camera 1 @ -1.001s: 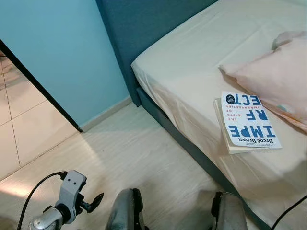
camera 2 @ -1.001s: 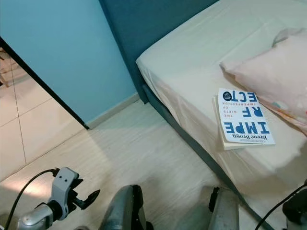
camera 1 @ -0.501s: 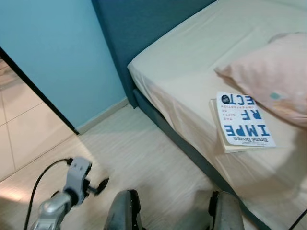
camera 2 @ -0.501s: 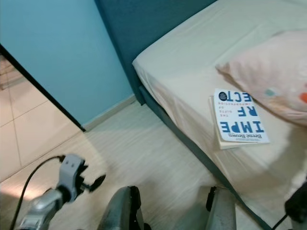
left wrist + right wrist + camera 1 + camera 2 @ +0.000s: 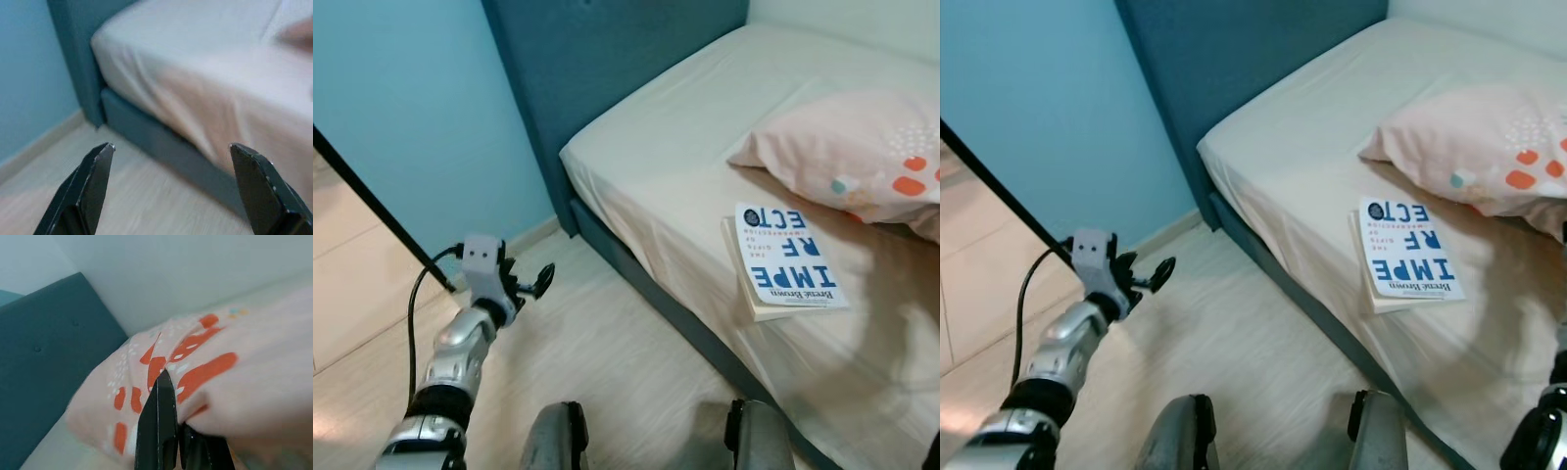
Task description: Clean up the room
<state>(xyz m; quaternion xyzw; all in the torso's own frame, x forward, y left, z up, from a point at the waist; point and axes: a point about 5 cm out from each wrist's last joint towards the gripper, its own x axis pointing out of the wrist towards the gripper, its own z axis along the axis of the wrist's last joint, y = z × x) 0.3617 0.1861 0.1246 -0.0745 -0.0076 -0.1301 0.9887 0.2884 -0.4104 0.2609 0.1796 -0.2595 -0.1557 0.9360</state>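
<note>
Bed: a low bed [image 5: 685,147] with a cream fitted sheet and a dark teal upholstered frame stands against a light blue wall [image 5: 401,108], its padded teal headboard [image 5: 607,49] rising behind it.
Book: a white paperback book with large blue lettering [image 5: 781,258] lies flat on the sheet near the bed's edge, just beside the pillow, its title upside down from the robot's side.
Pillow: a soft peach-pink pillow dotted with orange and teal marks [image 5: 862,157] is being lifted at one end by the right gripper beyond the book, one corner close to the cover.
Left gripper: the left gripper [image 5: 171,161] is held out above the pale wood-look floor [image 5: 607,352] beside the bed's corner, its two black fingers [image 5: 93,181] spread wide apart with nothing between them; the silver left arm [image 5: 460,343] reaches forward, a black cable looping off the wrist.
Right gripper: the right gripper [image 5: 168,431] is raised by the bed's near side, its black fingers [image 5: 159,426] pressed together, pinching the pillow's orange-patterned end.
Foreground: two grey rounded parts of the robot's body [image 5: 558,441] show at the bottom above the floor.
</note>
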